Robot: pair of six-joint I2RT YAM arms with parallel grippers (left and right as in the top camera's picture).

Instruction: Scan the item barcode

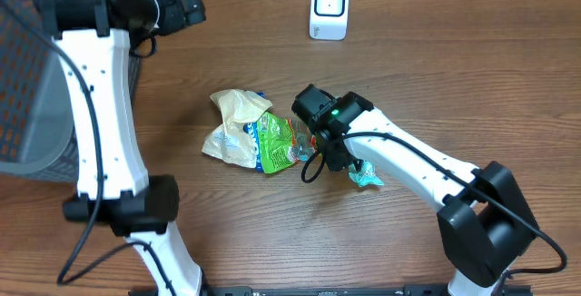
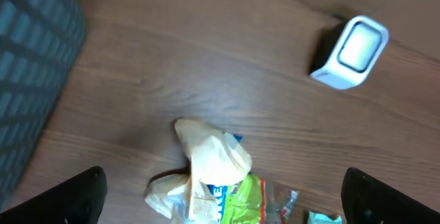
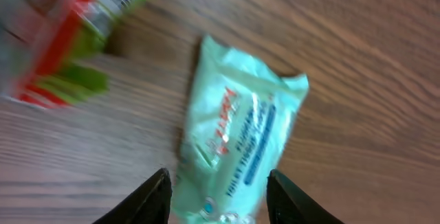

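Note:
A mint-green wipes packet [image 3: 237, 128] lies flat on the wooden table. My right gripper [image 3: 218, 200] hangs over its near end, open, with one finger on each side of it and a gap showing on the right side. In the overhead view the packet [image 1: 367, 178] peeks out from under the right gripper [image 1: 349, 162]. A crumpled tan and green snack bag [image 1: 250, 131] lies just left of it. The white barcode scanner [image 1: 329, 8] stands at the table's back edge. My left gripper [image 2: 223, 196] is wide open and empty, high above the snack bag [image 2: 213, 165].
A dark mesh basket [image 1: 27, 78] fills the far left side. The left arm's white links run down the left of the table. The snack bag's red and green end [image 3: 75, 45] sits close to the packet's upper left.

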